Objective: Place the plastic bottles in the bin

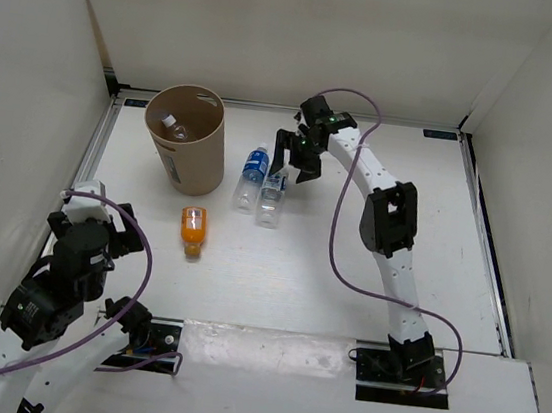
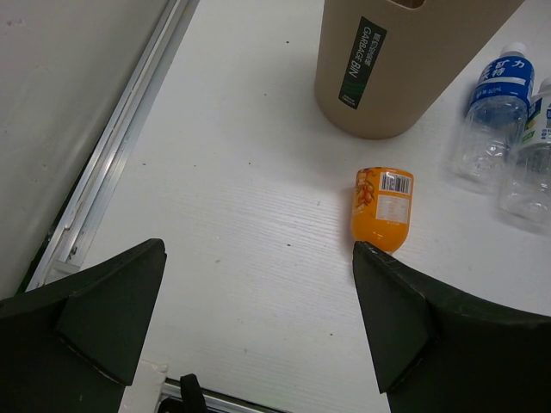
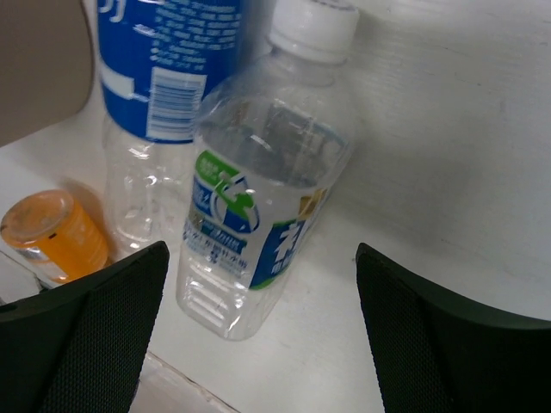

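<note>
The tan bin (image 1: pixel 197 163) stands upright at the back left, with a plain clear bottle (image 1: pixel 173 129) lying inside it. To its right, a blue-label bottle (image 1: pixel 253 172) and a white-green-label bottle (image 1: pixel 272 199) lie side by side on the table. My right gripper (image 1: pixel 298 159) hovers open over their cap ends, the white-green bottle (image 3: pixel 258 189) lying below the space between its fingers. A short orange bottle (image 1: pixel 192 231) lies in front of the bin. My left gripper (image 1: pixel 124 226) is open and raised at the near left, the orange bottle (image 2: pixel 383 206) just beyond its right fingertip (image 2: pixel 370 267).
White walls enclose the table on three sides. A metal rail (image 2: pixel 112 163) runs along the left edge. Purple cables (image 1: pixel 336 224) loop beside both arms. The bin (image 2: pixel 405 77) carries a dark label reading "garbage bin".
</note>
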### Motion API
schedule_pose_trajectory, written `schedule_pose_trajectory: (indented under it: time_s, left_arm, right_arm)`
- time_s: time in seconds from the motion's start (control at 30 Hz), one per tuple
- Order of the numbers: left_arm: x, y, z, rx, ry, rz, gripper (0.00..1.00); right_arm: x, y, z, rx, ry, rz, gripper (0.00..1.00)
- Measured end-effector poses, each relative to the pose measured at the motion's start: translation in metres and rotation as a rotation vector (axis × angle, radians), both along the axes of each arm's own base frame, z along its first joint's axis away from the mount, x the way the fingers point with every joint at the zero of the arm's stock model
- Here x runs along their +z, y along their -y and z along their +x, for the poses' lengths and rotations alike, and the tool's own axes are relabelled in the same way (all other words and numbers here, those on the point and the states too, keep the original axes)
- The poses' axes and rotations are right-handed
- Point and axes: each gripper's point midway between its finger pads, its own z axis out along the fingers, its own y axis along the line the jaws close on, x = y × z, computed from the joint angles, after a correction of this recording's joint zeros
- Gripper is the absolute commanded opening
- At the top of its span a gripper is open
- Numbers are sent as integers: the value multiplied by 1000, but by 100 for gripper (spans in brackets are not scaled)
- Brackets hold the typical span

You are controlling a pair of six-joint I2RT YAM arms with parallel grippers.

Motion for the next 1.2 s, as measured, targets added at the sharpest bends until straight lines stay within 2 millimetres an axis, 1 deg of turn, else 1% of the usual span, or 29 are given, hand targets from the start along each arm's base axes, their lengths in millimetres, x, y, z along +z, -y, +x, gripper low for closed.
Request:
schedule_pose_trajectory:
  time_s: [0.07, 0.17, 0.23, 0.4, 0.57, 0.73, 0.83, 0.87, 0.9, 0.93, 0.97, 1.0, 1.03, 1.07, 1.13, 1.17, 1.2]
  left_arm:
    - [0, 0, 0, -1, -3, 1, 100]
    - [-1, 1, 1, -1, -9, 4, 100]
    - [-2, 1, 2, -1, -14, 7, 100]
    - [-3, 2, 3, -2, -22, 10, 100]
    - [-3, 2, 3, -2, -22, 10, 100]
    - [-3, 2, 3, -2, -22, 10, 100]
    - [-3, 2, 3, -2, -22, 11, 100]
    - [-3, 2, 3, -2, -21, 10, 100]
    - [-3, 2, 3, -2, -22, 10, 100]
    - [-3, 2, 3, -2, -22, 10, 100]
    - [-3, 2, 3, -2, -22, 11, 100]
    - [-3, 2, 3, -2, -22, 10, 100]
    - [-3, 2, 3, -2, -22, 10, 100]
    - [-3, 2, 3, -2, -21, 10, 100]
    - [-3, 2, 3, -3, -21, 11, 100]
    - [-3, 2, 3, -3, -21, 11, 100]
    - [-3, 2, 3, -2, -21, 10, 100]
  right_arm:
    - [-11, 0, 1, -3, -24, -6, 90]
    - [-25, 3, -2, -6, -66, -26, 90]
    - [-31, 4, -3, -9, -84, -31, 90]
    - [-33, -2, -2, 0, -99, -16, 90]
    - [-34, -12, -4, 16, -87, 0, 90]
    - [-37, -20, -10, 35, -100, 14, 90]
    - [-39, -22, -10, 37, -108, 23, 81]
    - [-40, -23, -10, 37, -109, 28, 71]
    - [-40, -24, -9, 41, -109, 35, 65]
    - [-42, -24, -9, 40, -111, 39, 57]
    - [-41, -26, -10, 43, -120, 55, 44]
    - [-40, -28, -11, 44, -127, 76, 40]
    - [-40, -29, -10, 41, -128, 85, 27]
    - [-40, -29, -12, 43, -135, 95, 25]
    - [-41, -26, -15, 44, -145, 115, 25]
    - [-41, -23, -17, 42, -150, 121, 17]
    - [-41, -19, -22, 40, -163, 122, 14]
